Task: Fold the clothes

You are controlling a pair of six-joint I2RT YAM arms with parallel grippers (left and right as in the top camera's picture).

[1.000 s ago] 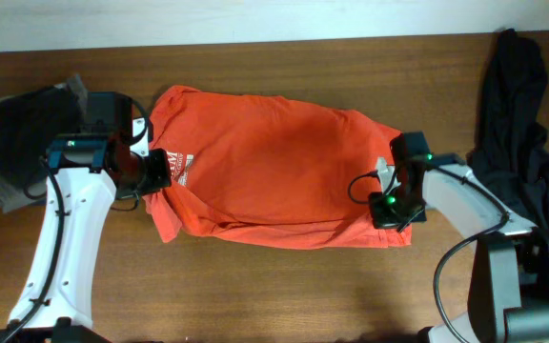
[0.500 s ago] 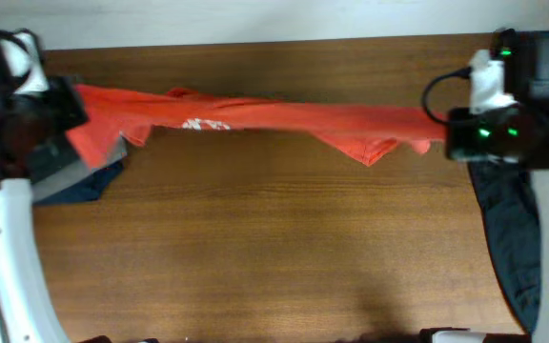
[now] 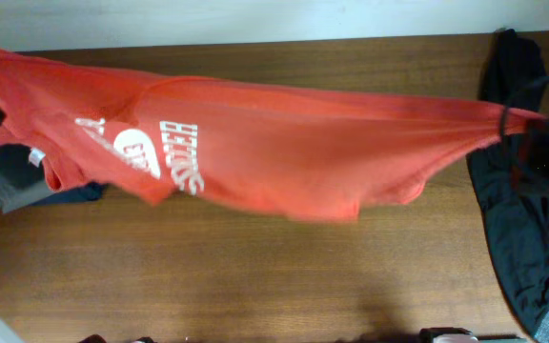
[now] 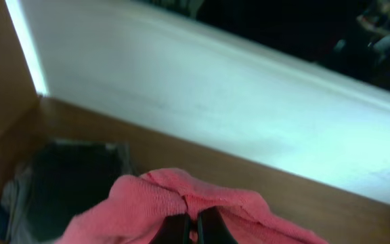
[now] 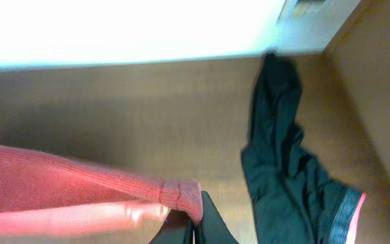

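Your left gripper [image 4: 191,229] is clenched on one end of the red-orange T-shirt [image 3: 284,152]; your right gripper [image 5: 193,229] grasps the other end. The shirt hangs stretched between them, above the table [image 3: 255,276]. Below: black garment [image 3: 508,248] at right, dark pile [image 3: 12,181] at left.

Left claw [image 4: 189,224] pinches bunched T-shirt [image 4: 147,200] — dark cloth [image 4: 73,176], apparently, behind.

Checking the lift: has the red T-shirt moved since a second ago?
Yes. The red T-shirt has risen off the table and now stretches between left hand and right hand, spanning nearly the table's full width.
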